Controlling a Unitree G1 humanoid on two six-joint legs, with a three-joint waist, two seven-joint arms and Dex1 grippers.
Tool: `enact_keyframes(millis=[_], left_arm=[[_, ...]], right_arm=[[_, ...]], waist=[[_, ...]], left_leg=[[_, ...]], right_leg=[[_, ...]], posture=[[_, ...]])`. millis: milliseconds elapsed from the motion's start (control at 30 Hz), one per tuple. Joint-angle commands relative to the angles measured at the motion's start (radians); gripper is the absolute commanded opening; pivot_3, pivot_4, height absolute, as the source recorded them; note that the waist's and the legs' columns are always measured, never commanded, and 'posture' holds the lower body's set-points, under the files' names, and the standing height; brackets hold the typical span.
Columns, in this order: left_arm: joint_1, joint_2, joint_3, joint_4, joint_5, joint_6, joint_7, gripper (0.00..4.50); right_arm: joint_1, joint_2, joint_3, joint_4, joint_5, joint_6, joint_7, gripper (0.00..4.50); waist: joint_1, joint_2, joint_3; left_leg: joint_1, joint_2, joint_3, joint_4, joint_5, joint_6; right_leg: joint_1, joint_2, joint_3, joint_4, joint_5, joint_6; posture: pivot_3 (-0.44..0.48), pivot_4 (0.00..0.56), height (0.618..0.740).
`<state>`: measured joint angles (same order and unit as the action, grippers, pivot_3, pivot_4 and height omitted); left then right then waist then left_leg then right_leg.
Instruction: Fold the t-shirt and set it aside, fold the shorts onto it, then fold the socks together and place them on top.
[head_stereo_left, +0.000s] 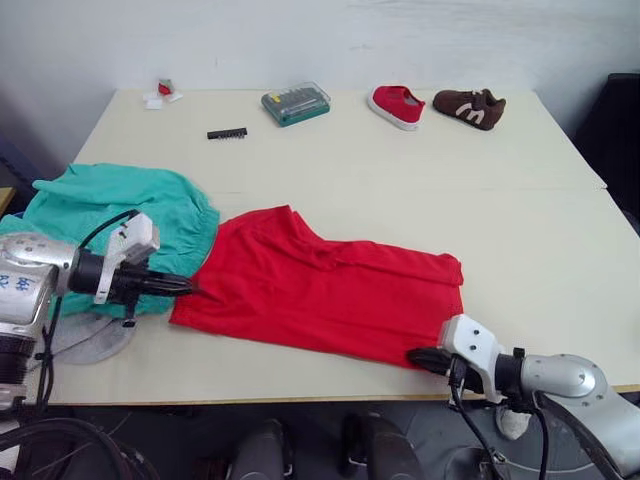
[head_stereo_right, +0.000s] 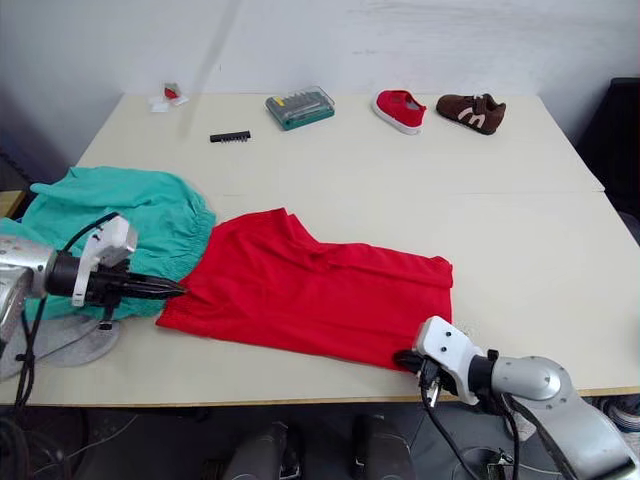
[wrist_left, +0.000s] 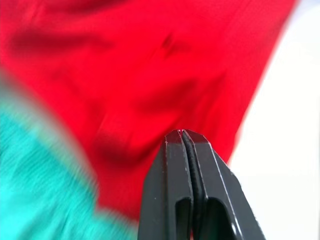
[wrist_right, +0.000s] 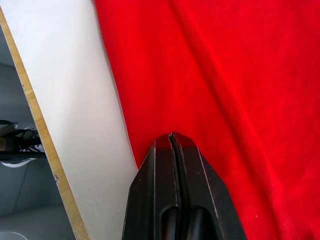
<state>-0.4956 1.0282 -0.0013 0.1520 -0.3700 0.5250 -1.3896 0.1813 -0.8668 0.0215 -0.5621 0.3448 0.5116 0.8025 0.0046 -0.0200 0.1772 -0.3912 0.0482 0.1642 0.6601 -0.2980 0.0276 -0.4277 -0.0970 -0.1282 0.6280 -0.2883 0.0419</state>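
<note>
A: Shirt first. Where's the t-shirt (head_stereo_left: 320, 290) vs the grippers?

B: It lies flat betw. the two. Left gripper (head_stereo_left: 185, 287) is at the shirt's left edge, tips right at the cloth. Right gripper (head_stereo_left: 420, 357) is at the shirt's near right corner, by the table (head_stereo_left: 520, 260) edge.

A: Open or shut?

B: Both pressed together, no gap. Left wrist view: the fingers (wrist_left: 172, 175) meet tip to tip, red cloth just past them. Right wrist view: same, fingers (wrist_right: 160, 180) pushed tight, lying over the red cloth near its edge. Can't see any cloth pinched in either, so just closed.

A: And the shorts (head_stereo_left: 110, 215)?

B: Bunched up beside and behind the left gripper, touching the shirt's left side. Left arm sits over part of them. Far from the right gripper.

A: Socks?

B: Grey socks (head_stereo_left: 90, 335) lie under the left arm, at the table's near edge, close to the left gripper, on its near side. Partly hid by the arm.

A: Other stuff?

B: All way past both grippers, at the far side of the table. Red shoe (head_stereo_left: 396, 105) and brown shoe (head_stereo_left: 470, 107) side by side, more on the right gripper's side. Green tool box (head_stereo_left: 296, 103) next to them. Small black strip (head_stereo_left: 227, 133) and a little red and white thing (head_stereo_left: 162, 93) are more on the left gripper's side.
</note>
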Motion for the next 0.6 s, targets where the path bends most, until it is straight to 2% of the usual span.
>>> enact_keyframes(millis=[33, 167, 333, 433, 600], left_arm=[[-0.027, -0.062, -0.056, -0.077, 0.032, -0.012, 0.049, 0.04], [-0.045, -0.134, -0.168, 0.026, 0.214, -0.136, 0.164, 0.04], [-0.076, -0.16, -0.213, 0.228, 0.345, -0.315, 0.255, 0.04], [-0.103, -0.171, -0.167, 0.295, 0.318, -0.357, 0.266, 0.04], [-0.06, -0.148, -0.077, 0.151, 0.167, -0.271, 0.139, 0.04]], right_arm=[[-0.003, -0.011, -0.021, -0.012, 0.01, 0.042, 0.004, 0.0], [-0.015, -0.007, -0.011, -0.014, -0.001, 0.055, -0.004, 0.0], [0.007, -0.03, -0.056, -0.021, 0.002, 0.074, -0.004, 0.0], [0.07, -0.064, -0.153, -0.023, 0.013, 0.079, 0.018, 0.0], [0.129, -0.058, -0.281, -0.067, 0.05, 0.051, 0.05, 0.0]], waist=[[0.0, 0.0, 0.0], [-0.001, 0.0, 0.0], [-0.003, 0.0, 0.0], [0.001, 0.003, -0.001], [-0.005, 0.003, 0.0]], left_leg=[[0.0, 0.0, 0.0, 0.0, 0.0, 0.0], [0.0, 0.0, 0.001, 0.001, 0.0, 0.0], [0.002, 0.001, 0.001, 0.002, -0.001, 0.003], [0.002, 0.0, 0.001, 0.002, -0.002, 0.005], [0.002, 0.001, 0.001, 0.002, 0.0, 0.006]], right_leg=[[0.0, 0.0, 0.0, 0.0, 0.0, 0.0], [0.0, 0.001, 0.0, 0.001, 0.0, 0.001], [0.001, 0.002, 0.001, 0.002, 0.0, 0.0], [0.001, 0.001, 0.001, 0.003, 0.001, -0.001], [0.001, 0.001, 0.001, 0.003, 0.001, -0.001]], posture=[[0.0, 0.15, 0.74], [0.0, 0.15, 0.74], [0.0, 0.15, 0.74], [0.0, 0.15, 0.74], [0.0, 0.15, 0.74]])
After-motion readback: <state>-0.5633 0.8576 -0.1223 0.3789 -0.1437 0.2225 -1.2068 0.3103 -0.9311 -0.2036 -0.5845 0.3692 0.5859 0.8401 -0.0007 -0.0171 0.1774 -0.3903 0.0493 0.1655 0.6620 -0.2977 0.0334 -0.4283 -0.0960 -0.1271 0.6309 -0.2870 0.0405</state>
